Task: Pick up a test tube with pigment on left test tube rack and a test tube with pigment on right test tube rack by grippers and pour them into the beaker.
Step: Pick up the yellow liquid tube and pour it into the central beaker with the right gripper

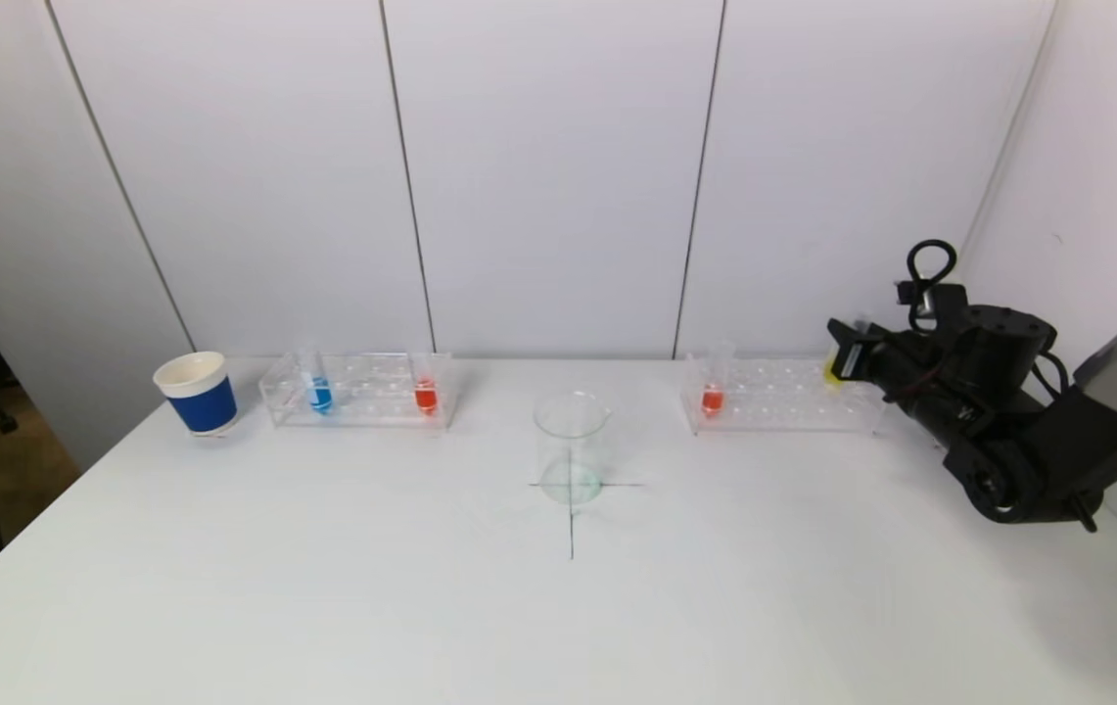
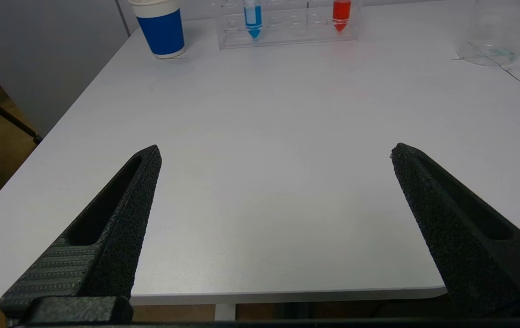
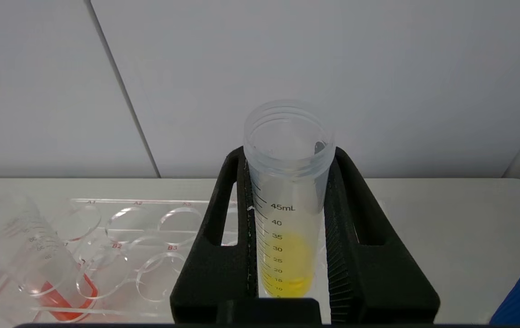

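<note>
lifting risk: right gripper pinches the yellow tube at the right rack end, so any tilt before the beaker spills it; left gripper idles spread.
</note>
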Available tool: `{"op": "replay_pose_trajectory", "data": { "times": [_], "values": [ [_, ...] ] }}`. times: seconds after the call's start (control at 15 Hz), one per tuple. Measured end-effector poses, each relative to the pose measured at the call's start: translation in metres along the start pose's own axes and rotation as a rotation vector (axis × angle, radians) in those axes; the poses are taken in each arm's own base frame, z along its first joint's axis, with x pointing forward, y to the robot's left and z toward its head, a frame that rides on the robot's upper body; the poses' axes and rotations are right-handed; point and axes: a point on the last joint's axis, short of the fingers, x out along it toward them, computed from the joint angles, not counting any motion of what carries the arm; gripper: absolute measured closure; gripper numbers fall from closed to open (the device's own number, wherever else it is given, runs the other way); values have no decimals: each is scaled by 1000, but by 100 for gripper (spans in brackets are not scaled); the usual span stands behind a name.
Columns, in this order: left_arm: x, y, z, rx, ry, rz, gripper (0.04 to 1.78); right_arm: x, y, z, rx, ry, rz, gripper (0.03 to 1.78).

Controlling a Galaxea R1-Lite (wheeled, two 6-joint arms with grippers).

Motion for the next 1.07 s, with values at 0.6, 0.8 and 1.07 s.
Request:
{"op": "replay_pose_trajectory", "data": {
  "times": [0.6, 0.8, 1.07],
  "values": [
    [0, 0, 0, 0, 0, 0, 6, -1, 0, 28, -12, -42, -4, 133],
    [0, 0, 0, 0, 0, 0, 6, 0, 0, 49, -13, -58, -5, 133],
    [0, 0, 0, 0, 0, 0, 6, 1, 4, 82, -21, -72, 5, 133]
  ]
}}
